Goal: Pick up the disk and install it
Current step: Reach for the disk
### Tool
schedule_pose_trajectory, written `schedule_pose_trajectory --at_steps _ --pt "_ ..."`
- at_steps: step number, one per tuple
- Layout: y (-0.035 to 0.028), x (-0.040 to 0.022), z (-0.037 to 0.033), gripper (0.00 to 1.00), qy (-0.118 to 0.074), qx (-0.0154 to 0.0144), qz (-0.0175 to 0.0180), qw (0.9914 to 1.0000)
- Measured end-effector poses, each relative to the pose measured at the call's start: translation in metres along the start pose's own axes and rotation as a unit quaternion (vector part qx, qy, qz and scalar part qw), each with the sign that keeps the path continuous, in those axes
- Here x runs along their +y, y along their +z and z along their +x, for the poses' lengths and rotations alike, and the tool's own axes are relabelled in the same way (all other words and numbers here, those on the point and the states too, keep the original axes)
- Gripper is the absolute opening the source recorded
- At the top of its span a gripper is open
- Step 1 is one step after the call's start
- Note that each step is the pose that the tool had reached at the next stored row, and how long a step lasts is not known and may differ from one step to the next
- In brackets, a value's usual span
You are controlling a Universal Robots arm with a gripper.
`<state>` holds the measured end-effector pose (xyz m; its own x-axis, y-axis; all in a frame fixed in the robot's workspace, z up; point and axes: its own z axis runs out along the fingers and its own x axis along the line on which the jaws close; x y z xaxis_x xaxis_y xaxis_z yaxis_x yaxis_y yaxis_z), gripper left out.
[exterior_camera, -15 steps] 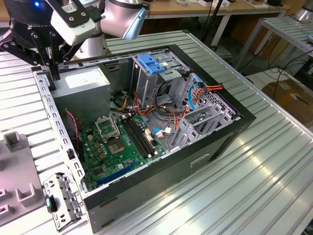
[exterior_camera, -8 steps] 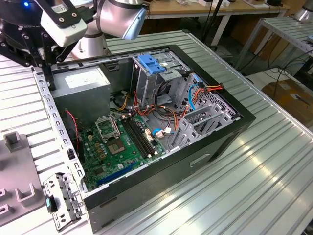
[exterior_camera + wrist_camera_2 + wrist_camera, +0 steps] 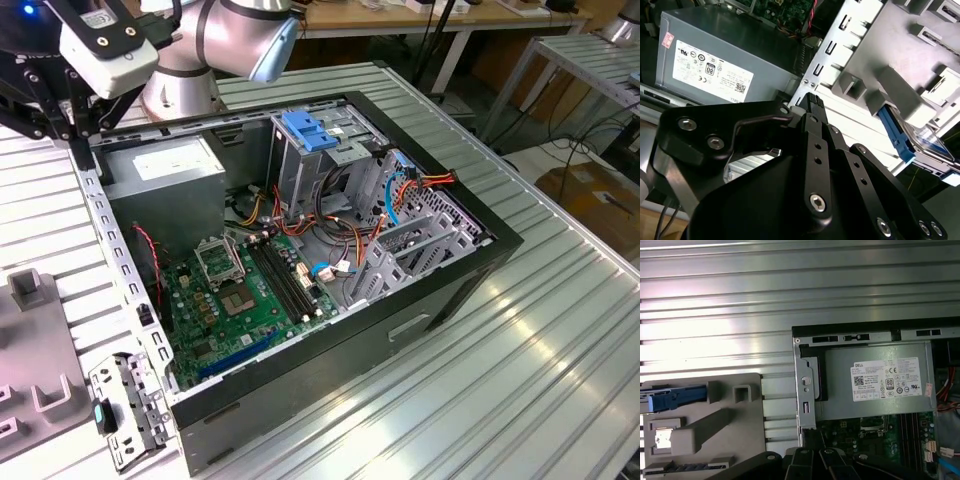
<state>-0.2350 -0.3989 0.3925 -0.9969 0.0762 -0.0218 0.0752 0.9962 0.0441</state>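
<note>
1. The disk (image 3: 932,144) lies in a grey holder (image 3: 900,47), at one edge of it. A blue plastic piece (image 3: 892,131) touches its side. Nothing of me touches the disk.
2. My fingers (image 3: 812,102) are closed on each other with nothing between them, as the first wrist view shows it. They hang in the air, apart from the disk.
3. They hang over the case's edge rail, between the power supply (image 3: 720,65) and the holder.
4. The case (image 3: 420,300) lies open on its side on the ribbed metal worktop (image 3: 520,400). The holder rests on the worktop just beside that same edge of the case.
5. The power supply fills one corner of the case. A grey cage (image 3: 310,170) with a blue handle stands next to it along the same wall.
6. A green board (image 3: 250,290) covers the case's floor, with red, yellow and blue cables running between it and the cage.
7. My arm (image 3: 230,35) stands on the worktop just behind the power supply's corner of the case.
</note>
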Motion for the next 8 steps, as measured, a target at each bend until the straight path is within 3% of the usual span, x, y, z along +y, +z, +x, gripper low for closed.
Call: schedule_pose_trajectory --at_steps 8 --pt "-0.0002 -0.001 0.0132 0.11 0.0 0.0002 0.0 1.0"
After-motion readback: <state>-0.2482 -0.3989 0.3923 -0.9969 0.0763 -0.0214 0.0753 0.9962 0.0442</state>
